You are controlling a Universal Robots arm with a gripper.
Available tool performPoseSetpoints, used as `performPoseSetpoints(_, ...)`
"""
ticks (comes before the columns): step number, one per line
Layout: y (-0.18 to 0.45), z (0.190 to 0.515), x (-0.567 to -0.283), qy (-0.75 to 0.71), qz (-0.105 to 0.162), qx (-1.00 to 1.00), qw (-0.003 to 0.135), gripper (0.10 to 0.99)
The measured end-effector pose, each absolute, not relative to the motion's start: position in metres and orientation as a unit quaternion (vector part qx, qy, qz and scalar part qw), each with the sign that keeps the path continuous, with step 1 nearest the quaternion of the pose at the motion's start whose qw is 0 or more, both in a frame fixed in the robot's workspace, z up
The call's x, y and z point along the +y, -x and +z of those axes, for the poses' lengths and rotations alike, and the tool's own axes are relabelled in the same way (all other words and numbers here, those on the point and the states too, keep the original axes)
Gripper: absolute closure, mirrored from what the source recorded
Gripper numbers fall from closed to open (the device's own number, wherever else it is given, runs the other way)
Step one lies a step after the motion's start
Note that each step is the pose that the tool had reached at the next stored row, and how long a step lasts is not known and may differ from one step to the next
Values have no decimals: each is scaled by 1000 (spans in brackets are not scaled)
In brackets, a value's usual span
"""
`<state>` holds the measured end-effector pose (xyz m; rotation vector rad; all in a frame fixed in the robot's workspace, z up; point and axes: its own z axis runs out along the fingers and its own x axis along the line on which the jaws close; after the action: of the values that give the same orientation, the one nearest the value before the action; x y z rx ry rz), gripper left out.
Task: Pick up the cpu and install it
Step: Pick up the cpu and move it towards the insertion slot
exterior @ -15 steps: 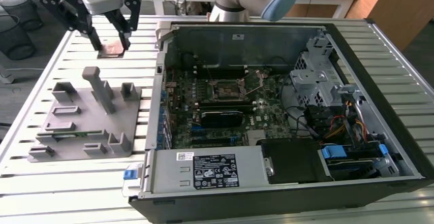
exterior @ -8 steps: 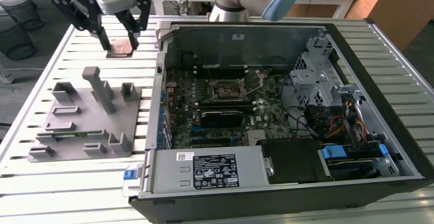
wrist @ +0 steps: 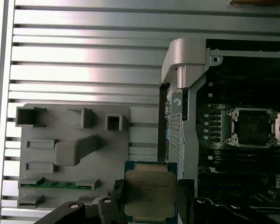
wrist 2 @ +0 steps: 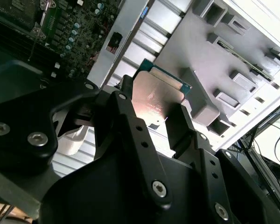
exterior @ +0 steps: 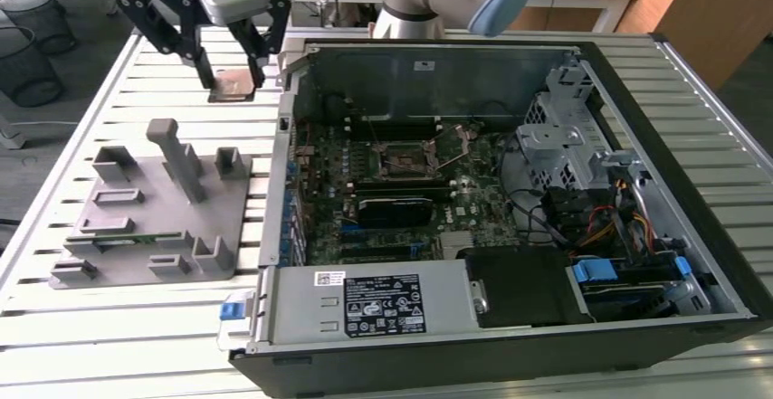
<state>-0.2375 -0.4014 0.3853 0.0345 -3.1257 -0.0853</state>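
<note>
Cpu (exterior: 232, 85) is hanging level in the upper left of the exterior view, above the slatted table (exterior: 121, 336) and beyond the grey holder tray (exterior: 157, 227), presumably to keep its underside off every surface. The gripper (exterior: 231, 78) is clamping it by two opposite edges, its fingers (wrist 2: 126, 121) parted only to the chip's width. Further right, the socket (exterior: 405, 159) is sitting uncovered inside the open computer case (exterior: 707, 227).

The slatted table (exterior: 133, 331) bears a grey holder plate (exterior: 151, 204) and an open computer case (exterior: 483, 358).
</note>
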Motion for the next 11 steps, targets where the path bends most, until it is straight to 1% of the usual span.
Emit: performPoseSetpoints(11, 207, 385, -401, -11, -27, -1000, 7, 557)
